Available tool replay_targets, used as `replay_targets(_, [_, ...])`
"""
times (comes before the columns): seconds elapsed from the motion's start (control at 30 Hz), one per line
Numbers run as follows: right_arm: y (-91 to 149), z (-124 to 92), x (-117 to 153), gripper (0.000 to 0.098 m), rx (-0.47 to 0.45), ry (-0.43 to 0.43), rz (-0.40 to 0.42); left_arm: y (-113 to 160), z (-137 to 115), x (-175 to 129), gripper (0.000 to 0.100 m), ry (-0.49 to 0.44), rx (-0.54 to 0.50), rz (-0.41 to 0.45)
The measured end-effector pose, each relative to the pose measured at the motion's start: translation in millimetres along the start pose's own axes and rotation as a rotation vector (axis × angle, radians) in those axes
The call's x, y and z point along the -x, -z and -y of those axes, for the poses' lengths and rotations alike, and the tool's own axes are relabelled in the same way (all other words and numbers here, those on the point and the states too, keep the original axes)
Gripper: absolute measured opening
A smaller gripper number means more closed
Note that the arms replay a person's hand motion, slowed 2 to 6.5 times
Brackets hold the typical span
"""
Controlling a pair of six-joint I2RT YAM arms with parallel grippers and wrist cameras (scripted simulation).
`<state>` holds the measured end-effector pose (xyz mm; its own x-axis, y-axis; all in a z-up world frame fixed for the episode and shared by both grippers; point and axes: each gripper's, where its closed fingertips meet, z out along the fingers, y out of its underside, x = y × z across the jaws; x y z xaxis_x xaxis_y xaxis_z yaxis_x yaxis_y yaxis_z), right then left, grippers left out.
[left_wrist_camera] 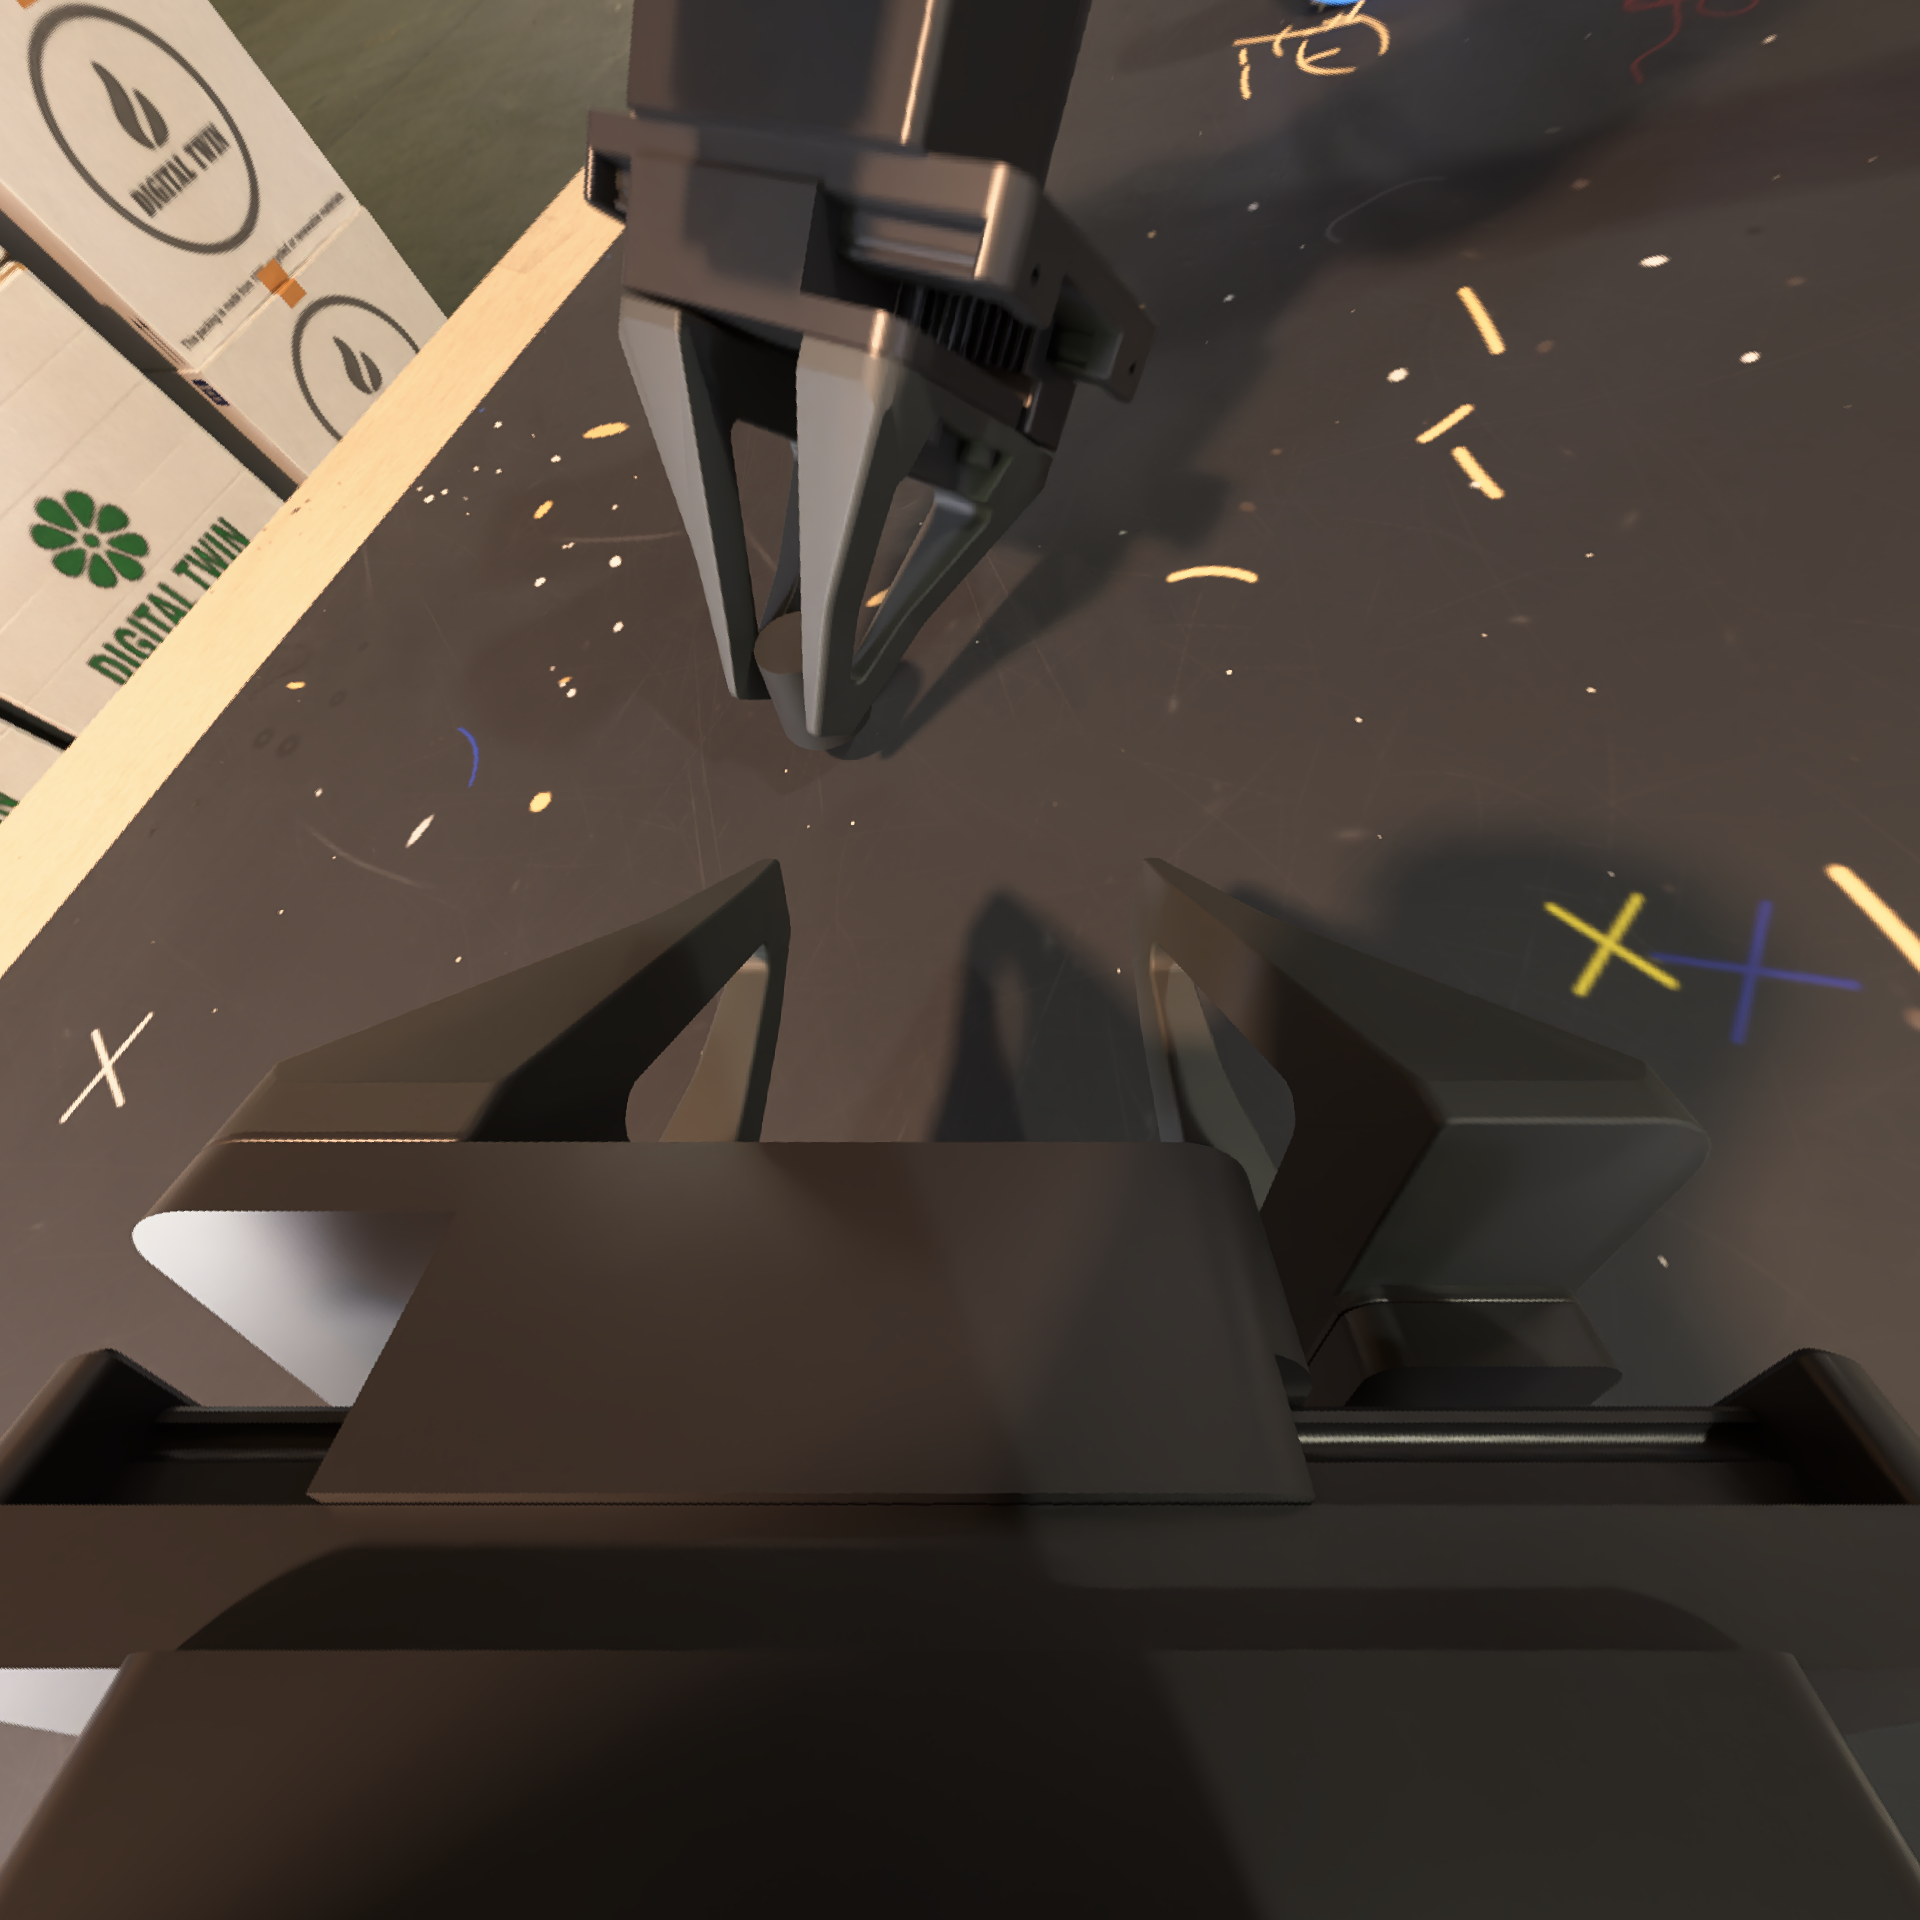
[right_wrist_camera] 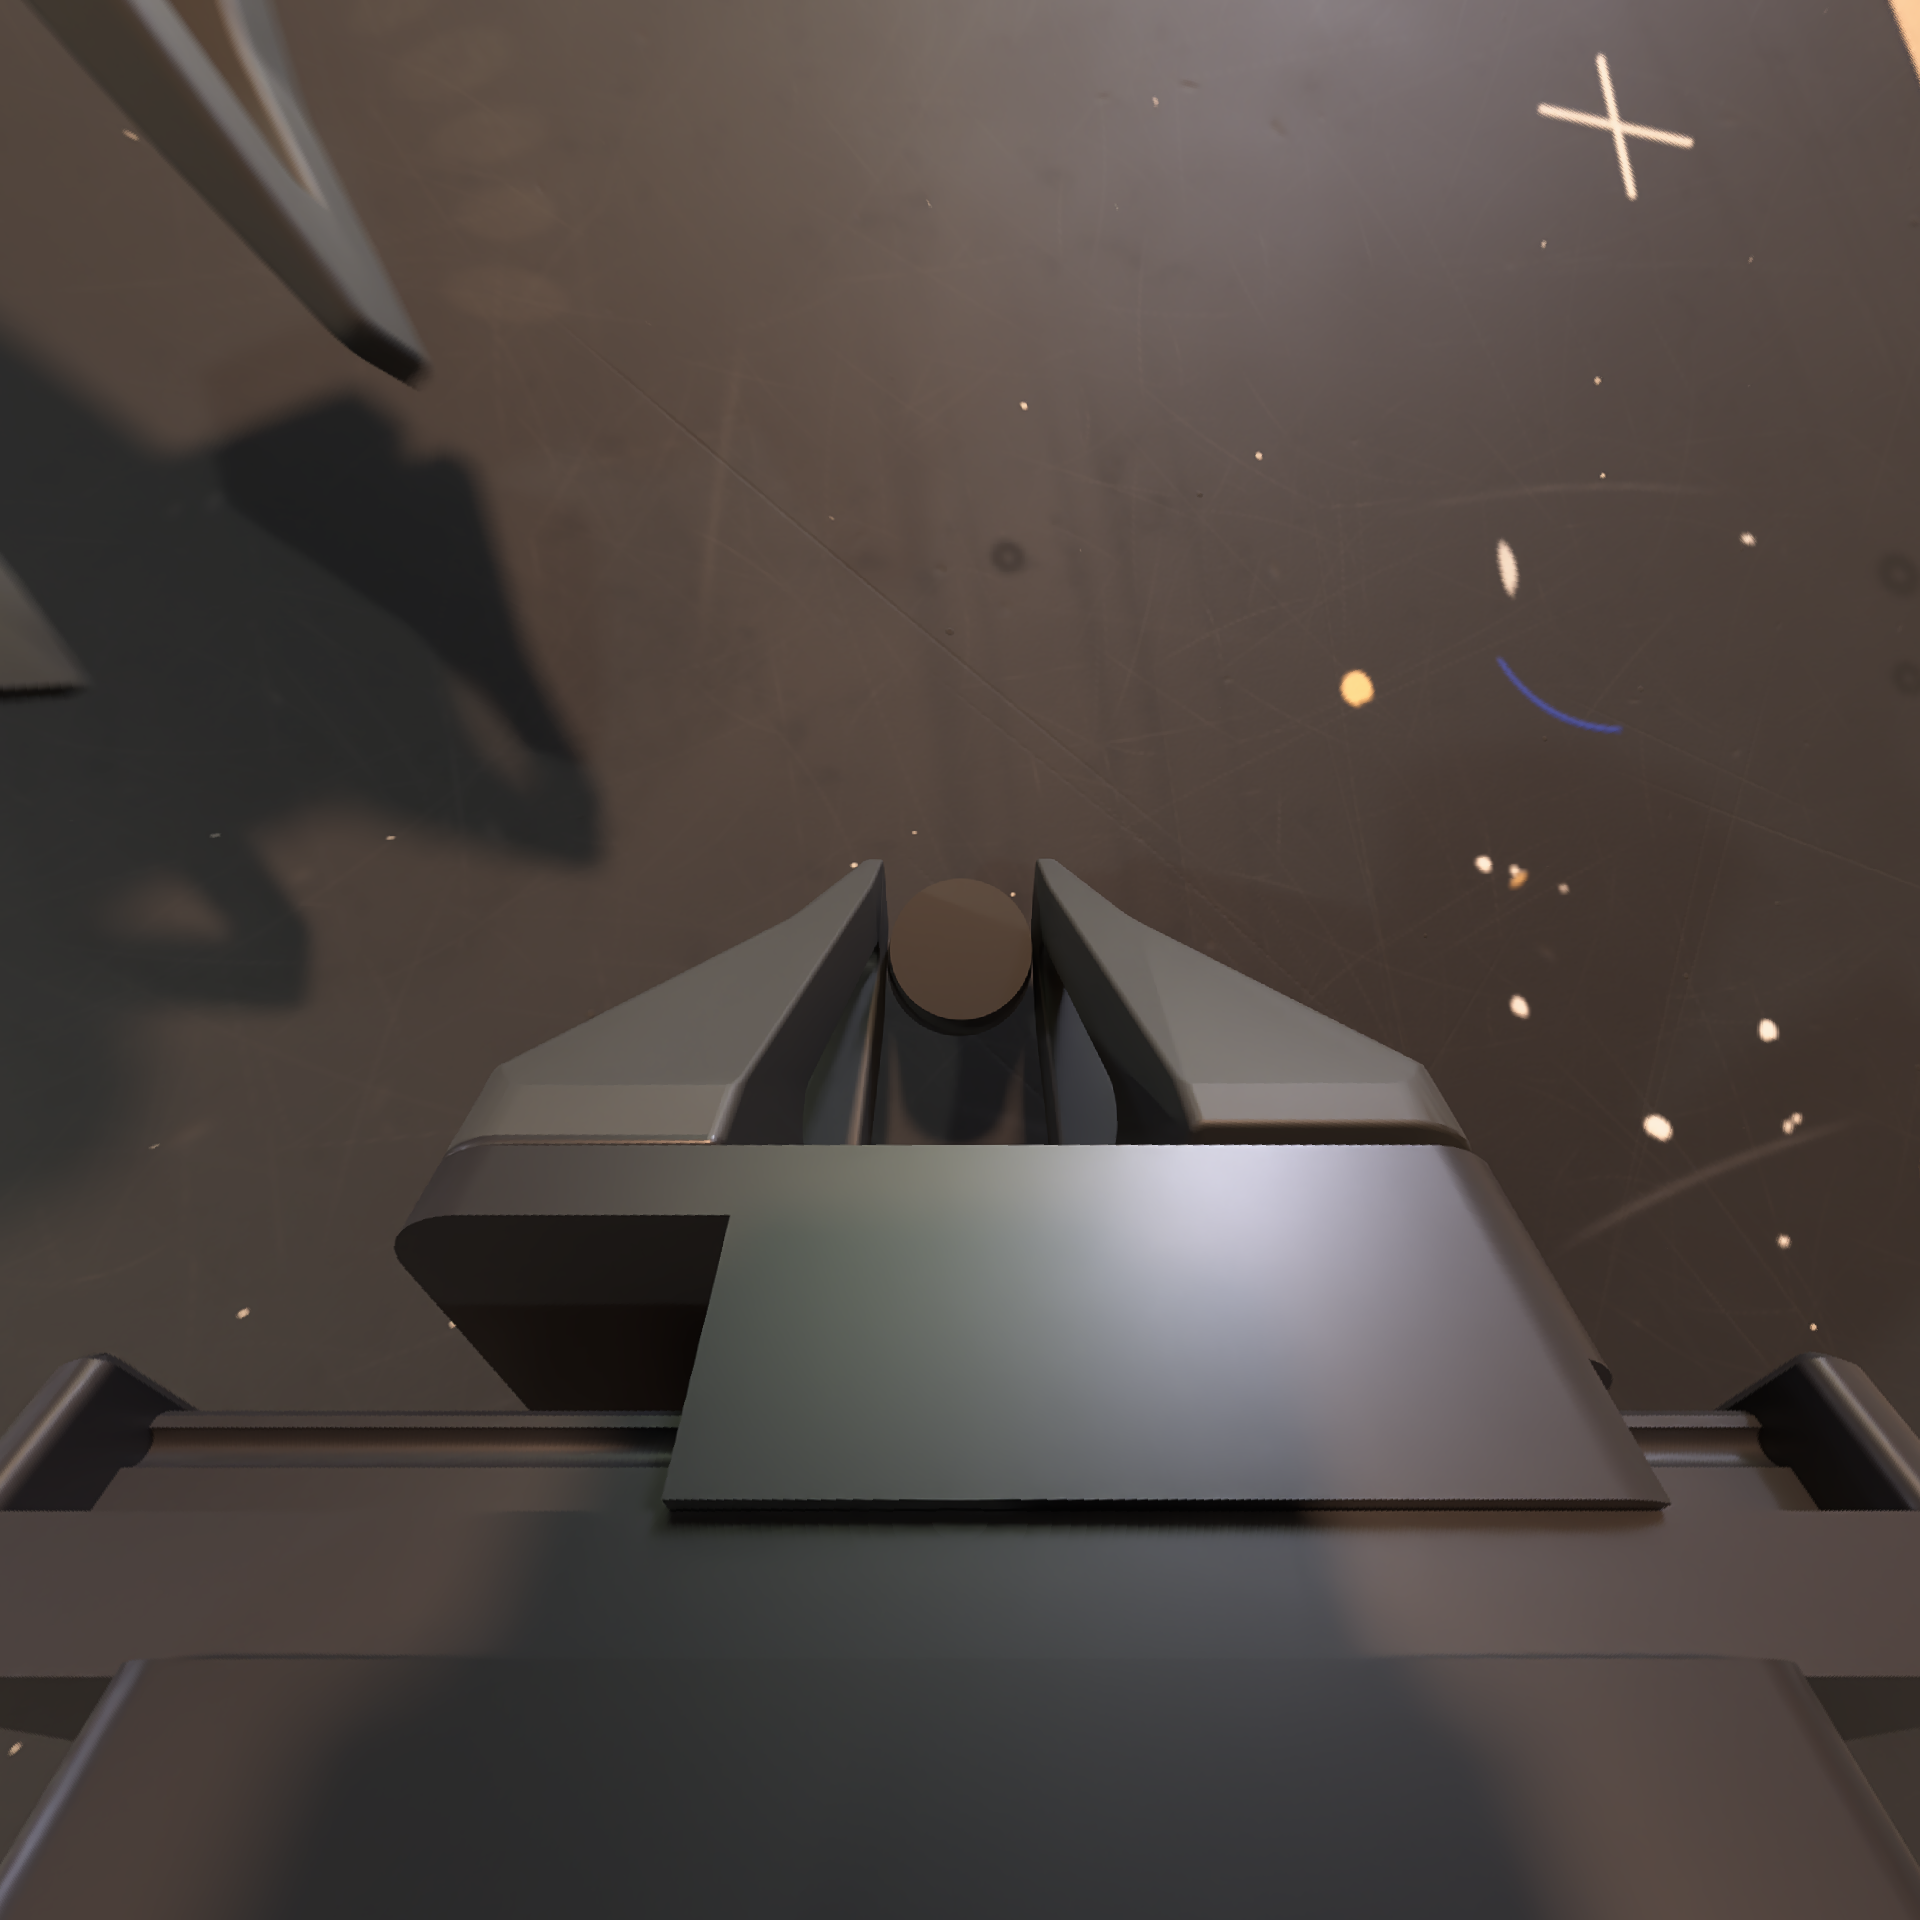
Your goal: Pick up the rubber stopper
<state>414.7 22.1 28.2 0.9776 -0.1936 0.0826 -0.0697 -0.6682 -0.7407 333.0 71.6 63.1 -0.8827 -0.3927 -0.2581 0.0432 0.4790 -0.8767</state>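
Pinching the rubber stopper (right_wrist_camera: 958, 951) from both sides, the right gripper's (right_wrist_camera: 958, 883) fingers (right_wrist_camera: 831, 966) stood narrow, with the stopper's round dark end showing between their tips. In the left wrist view the same grip appeared from the far side: the stopper (left_wrist_camera: 781, 655) sat low between the right gripper's (left_wrist_camera: 805, 717) pale fingers (left_wrist_camera: 831, 582), its bottom at or just above the bench (left_wrist_camera: 1351, 675); whether it had left the surface could not be told. The grasp therefore looked made, and what remained, by my judgement, was the lift clear of the bench. The left gripper (left_wrist_camera: 961, 868) hung nearby with its fingers (left_wrist_camera: 727, 966) wide and nothing between them. Farther out lay the scratched, paint-flecked dark bench with its pale wooden edge (left_wrist_camera: 312, 540), and beyond that, at far left, stacked cardboard boxes (left_wrist_camera: 135, 343).
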Motion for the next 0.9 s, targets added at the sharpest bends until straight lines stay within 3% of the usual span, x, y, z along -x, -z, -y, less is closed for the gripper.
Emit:
replay_targets(0.3, [28, 10, 18, 0.0236, -0.099, 0.005, 0.056, -29, 3, 17, 0.052, -0.049, 0.033, 0.108])
replay_targets(0.63, [48, 13, 35, 0.0236, -0.162, -0.009, 0.122, -48, 15, 16, 0.041, -0.317, 0.007, 0.203])
replay_targets(0.9, [52, 4, 40, 0.0236, -0.162, -0.034, 0.152, -56, 23, 11, 0.033, -0.520, -0.044, 0.270])
